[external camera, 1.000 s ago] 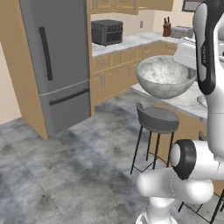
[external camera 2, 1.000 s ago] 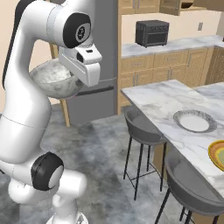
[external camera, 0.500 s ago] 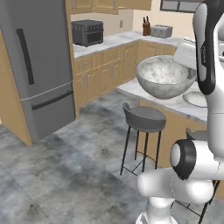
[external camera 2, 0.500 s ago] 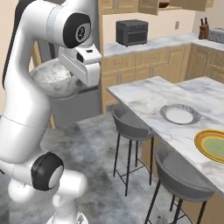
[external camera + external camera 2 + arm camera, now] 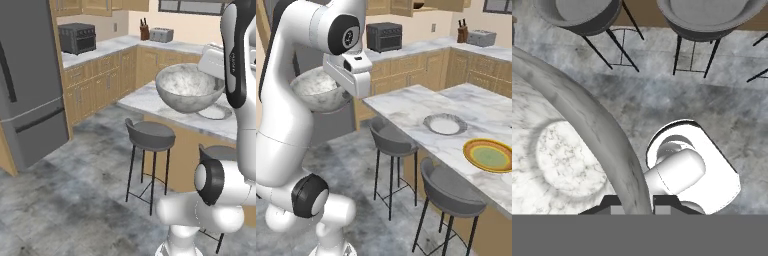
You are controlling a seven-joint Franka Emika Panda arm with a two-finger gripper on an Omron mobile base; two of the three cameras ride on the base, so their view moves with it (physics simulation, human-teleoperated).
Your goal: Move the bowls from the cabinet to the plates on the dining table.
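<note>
My gripper (image 5: pixel 636 201) is shut on the rim of the grey-white marbled stone bowl (image 5: pixel 557 160), one finger inside the wall and one outside. The bowl (image 5: pixel 318 90) hangs upright in the air at chest height, beside the white hand, left of the dining table (image 5: pixel 406 102). On the table's marble top lie a pale grey plate (image 5: pixel 445 123) and, nearer, a yellowish tan plate (image 5: pixel 489 154). In the left base view the bowl (image 5: pixel 189 90) stands in front of the grey plate (image 5: pixel 214 113). The light tan wall cabinet (image 5: pixel 401 6) shows at the top edge.
Two grey bar stools (image 5: pixel 390 140) (image 5: pixel 452 185) stand along the table's near side. A tall grey fridge (image 5: pixel 25 85) is on the left. A black oven (image 5: pixel 77 37), a knife block (image 5: pixel 144 31) and a toaster (image 5: pixel 161 34) sit on the back counter.
The whole picture has shifted left as the base moves; the dining table and its plates now sit further left. The bowl stays in the shut gripper, unmoved relative to the arm.
</note>
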